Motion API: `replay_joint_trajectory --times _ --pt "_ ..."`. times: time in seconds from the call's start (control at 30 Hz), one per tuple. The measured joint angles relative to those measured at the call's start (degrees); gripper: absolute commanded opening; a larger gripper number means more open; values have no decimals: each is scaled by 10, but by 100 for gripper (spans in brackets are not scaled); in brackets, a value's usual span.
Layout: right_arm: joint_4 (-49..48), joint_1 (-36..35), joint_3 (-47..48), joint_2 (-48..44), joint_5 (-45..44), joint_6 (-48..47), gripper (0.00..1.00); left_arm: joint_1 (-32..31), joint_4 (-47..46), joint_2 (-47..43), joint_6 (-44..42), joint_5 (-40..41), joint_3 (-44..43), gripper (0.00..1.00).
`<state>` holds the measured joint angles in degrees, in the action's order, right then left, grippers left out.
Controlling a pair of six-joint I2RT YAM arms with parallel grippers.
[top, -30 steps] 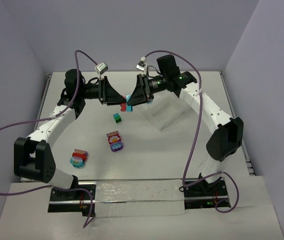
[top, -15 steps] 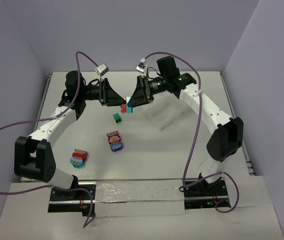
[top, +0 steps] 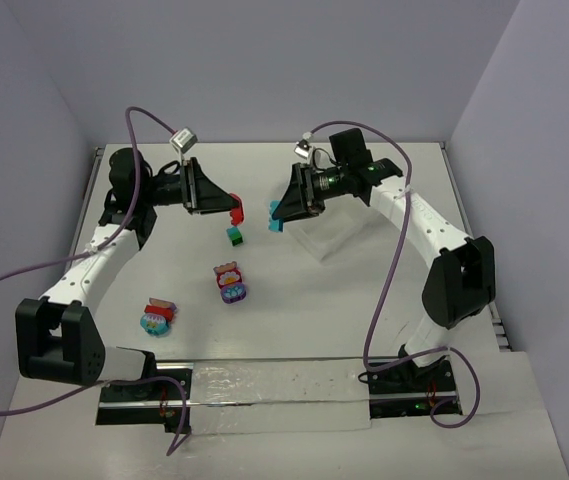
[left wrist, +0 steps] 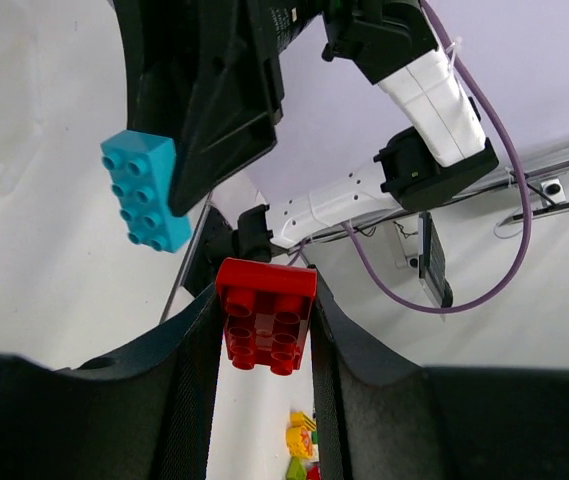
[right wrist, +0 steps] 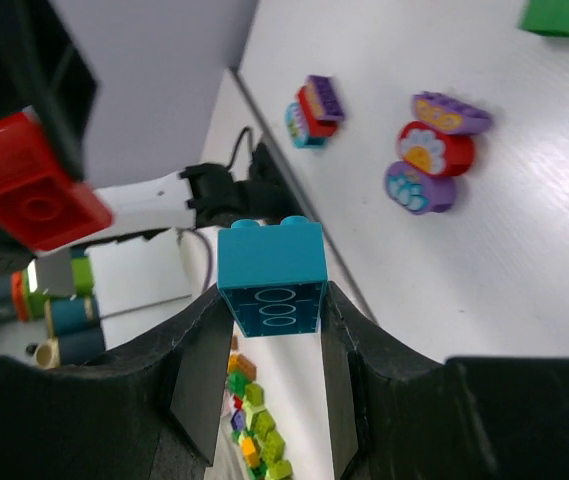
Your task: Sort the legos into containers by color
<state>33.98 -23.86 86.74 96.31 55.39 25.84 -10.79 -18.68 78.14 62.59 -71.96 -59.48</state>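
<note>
The left gripper [left wrist: 264,350] is closed on a red brick [left wrist: 265,322]. It is a long piece with two rows of studs facing the wrist camera, pinched by its sides between the two dark fingers. The right gripper [right wrist: 270,305] is clamped the same way on a teal brick [right wrist: 270,272]. That brick's face toward its own camera shows three rings in a row, with studs along the top edge.

The left wrist view shows the other side of the teal brick [left wrist: 146,190]: a long piece with eight studs in two rows. Small white lettering on the black housing above it is too small to read.

From above, both bricks hang in the air over the far half of the tabletop, the red [top: 236,211] left of the teal [top: 276,215], near each other but apart. The clear tray [top: 329,235] lies just right of the teal brick, toward the far right, and shows also in the left wrist view.

A green brick [top: 234,235] lies on the tabletop just nearward of the red one. A middle clump [top: 230,283] of pink, purple and red sits at the centre. The right wrist view [right wrist: 429,150] shows its pieces to be rounded, with flower prints. A left clump [top: 157,317] lies toward the near left corner. The right wrist view [right wrist: 309,110] shows it as purple stacked on red and teal.
</note>
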Motion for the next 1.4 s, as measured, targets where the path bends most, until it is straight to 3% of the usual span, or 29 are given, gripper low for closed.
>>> replay_joint_trajectory --times 0.1,0.27,0.47,1.0,1.1,1.23,1.4 --pt "12 4 1 0 -56 7 6 5 21 -1 -8 15 -2 0" --pt "96 14 36 2 -281 76 4 13 166 14 -83 93 -40 0" --pt "124 28 45 2 -448 121 4 15 270 18 -126 182 -68 0" --pt "156 28 274 192 -548 102 11 15 362 18 -164 259 -92 0" --pt "152 28 303 235 -549 101 19 15 374 17 -168 268 -92 0" --pt "149 28 328 274 -549 100 49 15 387 16 -170 275 -94 0" --pt "148 28 378 314 -548 95 74 15 396 16 -170 282 -104 0"
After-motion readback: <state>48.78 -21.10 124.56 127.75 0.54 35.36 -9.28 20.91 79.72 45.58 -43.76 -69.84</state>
